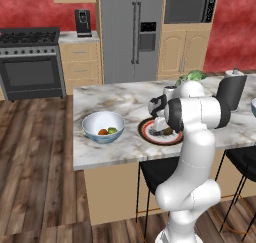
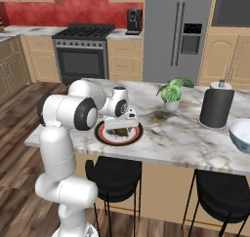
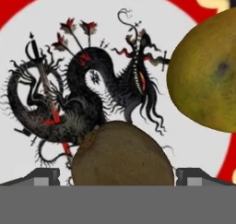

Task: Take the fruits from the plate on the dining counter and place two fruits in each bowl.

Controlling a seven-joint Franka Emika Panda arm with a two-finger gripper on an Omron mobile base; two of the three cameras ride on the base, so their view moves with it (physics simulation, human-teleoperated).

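On the dining counter (image 1: 115,99) the plate (image 1: 146,132) lies under my gripper (image 1: 162,128). The hand view is close over its white centre (image 3: 184,142) with the dark pattern. A dark brown fruit (image 3: 122,155) sits between my finger tips, and the fingers (image 3: 46,176) stand apart on either side, so the gripper is open. The yellow-green fruit (image 3: 205,71) lies just beyond it on the plate. The left bowl (image 1: 95,123) holds the orange fruit (image 1: 102,132) and the green fruit (image 1: 113,130). The other bowl (image 2: 240,133) stands at the counter's right end.
A potted plant (image 2: 171,92) and a black cylinder with a white top (image 2: 216,107) stand on the counter behind and right of the plate. Black stools (image 2: 114,175) are tucked under the counter's near edge. Stove, fridge and coffee maker (image 1: 82,22) line the back wall.
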